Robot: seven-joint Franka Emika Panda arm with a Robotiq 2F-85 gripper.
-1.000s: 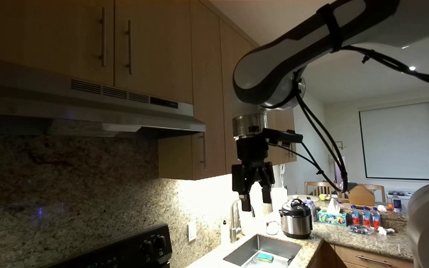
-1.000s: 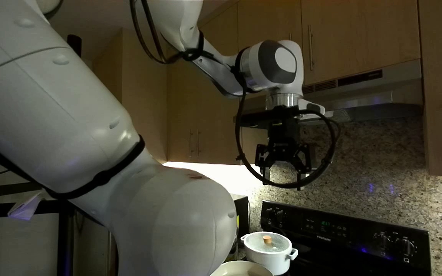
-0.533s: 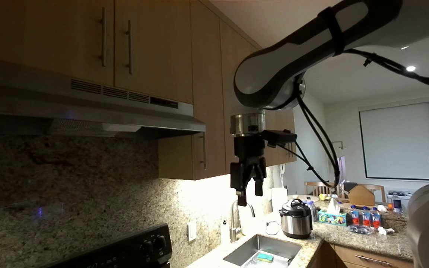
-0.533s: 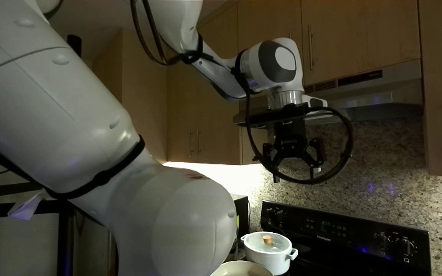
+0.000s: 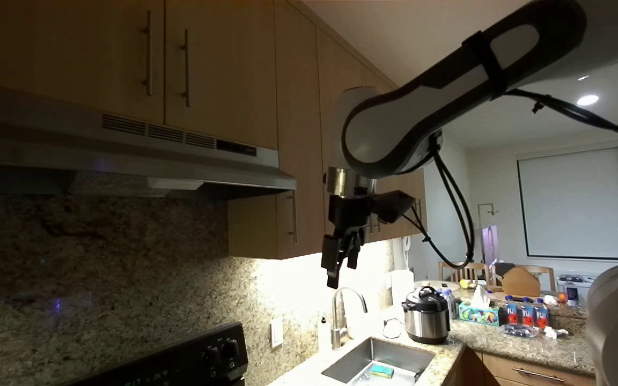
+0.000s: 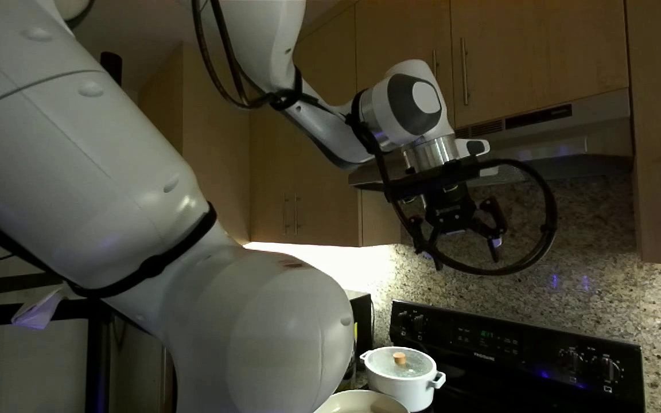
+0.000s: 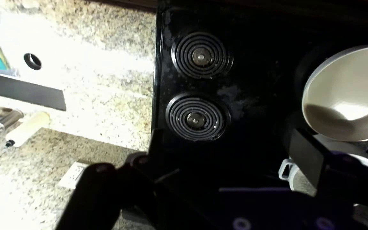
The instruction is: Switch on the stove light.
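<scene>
Stove light (image 5: 175, 184), unlit, above FRIGIDAIRE panel (image 6: 528, 354).

The arm (image 5: 438, 104) slopes down; wrist (image 6: 431, 152) tilted; jaws apart, seemingly wide.

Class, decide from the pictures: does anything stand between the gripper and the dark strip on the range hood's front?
Nothing visible stands between the gripper and the dark strip on the range hood. The gripper is open and lower down. The black cable looping near it might brush the range hood on the way.
</scene>
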